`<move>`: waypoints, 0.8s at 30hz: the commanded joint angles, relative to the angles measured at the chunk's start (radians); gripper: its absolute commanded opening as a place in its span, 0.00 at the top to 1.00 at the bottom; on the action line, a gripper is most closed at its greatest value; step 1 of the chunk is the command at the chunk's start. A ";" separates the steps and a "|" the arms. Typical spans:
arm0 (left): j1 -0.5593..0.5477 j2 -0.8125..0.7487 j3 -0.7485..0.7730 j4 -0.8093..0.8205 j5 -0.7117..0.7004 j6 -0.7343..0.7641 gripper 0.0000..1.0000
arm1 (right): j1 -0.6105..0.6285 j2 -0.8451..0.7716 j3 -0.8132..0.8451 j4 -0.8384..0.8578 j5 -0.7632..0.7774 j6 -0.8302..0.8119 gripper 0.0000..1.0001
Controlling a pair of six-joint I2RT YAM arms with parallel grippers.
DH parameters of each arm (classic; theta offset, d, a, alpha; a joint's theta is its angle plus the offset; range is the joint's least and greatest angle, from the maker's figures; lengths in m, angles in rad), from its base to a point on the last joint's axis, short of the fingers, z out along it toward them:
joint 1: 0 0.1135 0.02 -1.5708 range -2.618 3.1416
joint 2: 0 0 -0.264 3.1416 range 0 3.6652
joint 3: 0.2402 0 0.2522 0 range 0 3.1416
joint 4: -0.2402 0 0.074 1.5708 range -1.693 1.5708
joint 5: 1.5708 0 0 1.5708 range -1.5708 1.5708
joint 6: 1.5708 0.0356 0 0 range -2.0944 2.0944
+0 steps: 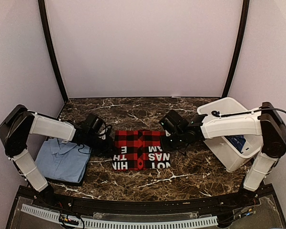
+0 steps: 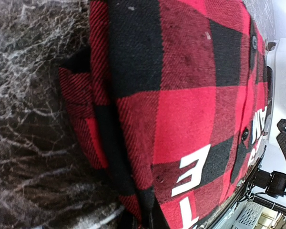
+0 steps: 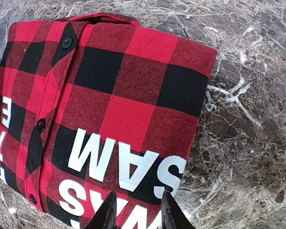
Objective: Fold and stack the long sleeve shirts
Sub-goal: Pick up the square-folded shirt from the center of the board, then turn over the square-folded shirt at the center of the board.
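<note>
The red-and-black checked flannel (image 1: 142,149) lies folded into a rectangle in the middle of the table, white letters on its near half. It fills the left wrist view (image 2: 181,95) and shows in the right wrist view (image 3: 114,95). My left gripper (image 1: 106,144) is at its left edge. Only dark finger tips show at the bottom of the left wrist view (image 2: 142,222), closed on the folded cloth edge. My right gripper (image 1: 168,141) is open just over the flannel's right end (image 3: 138,212), nothing between its fingers. The light blue shirt (image 1: 62,161) lies folded at the near left.
A white bin (image 1: 229,107) stands tilted at the right, with the dark blue patterned shirt (image 1: 237,142) inside. The table is dark marble (image 1: 133,109) with walls on three sides. The right arm reaches across in front of the bin.
</note>
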 commanded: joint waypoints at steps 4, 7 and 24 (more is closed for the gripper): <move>0.052 -0.138 0.051 -0.190 0.000 0.102 1.00 | 0.006 0.074 0.040 0.037 0.000 -0.013 0.78; 0.067 -0.165 0.071 -0.253 0.008 0.153 1.00 | 0.008 0.121 0.065 0.029 0.007 -0.013 0.82; 0.123 -0.247 0.276 -0.478 0.057 0.326 1.00 | 0.058 0.344 0.248 0.019 -0.038 -0.007 0.83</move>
